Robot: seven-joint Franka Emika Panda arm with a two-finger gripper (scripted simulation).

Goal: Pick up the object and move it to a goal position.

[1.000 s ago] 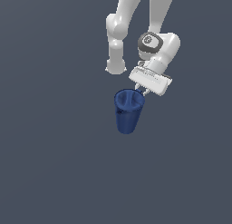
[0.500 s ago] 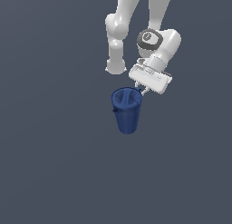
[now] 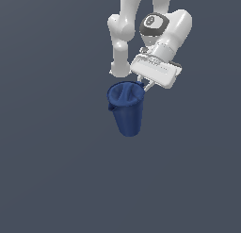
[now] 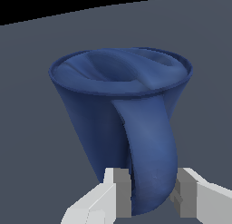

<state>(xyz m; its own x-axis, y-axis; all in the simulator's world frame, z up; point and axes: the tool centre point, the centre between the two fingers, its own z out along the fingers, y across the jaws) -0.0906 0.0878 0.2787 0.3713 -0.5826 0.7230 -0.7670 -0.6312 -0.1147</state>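
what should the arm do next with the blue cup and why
Probably keep the end effector closed on the handle. In the wrist view the dark blue tapered cup's curved handle sits between the two pale fingers, with a slight gap showing on one side, but the grip holds, as the cup moves along with the gripper. Since it is already clamped, carrying on toward the goal seems reasonable; no goal marker is visible.

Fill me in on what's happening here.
A white robot arm has its gripper around the handle of a dark blue cup. The wrist view shows one of the fingers on each side of that handle. The cup sits upright with its wide rim up, against a plain grey surface; whether it is lifted clear cannot be told.
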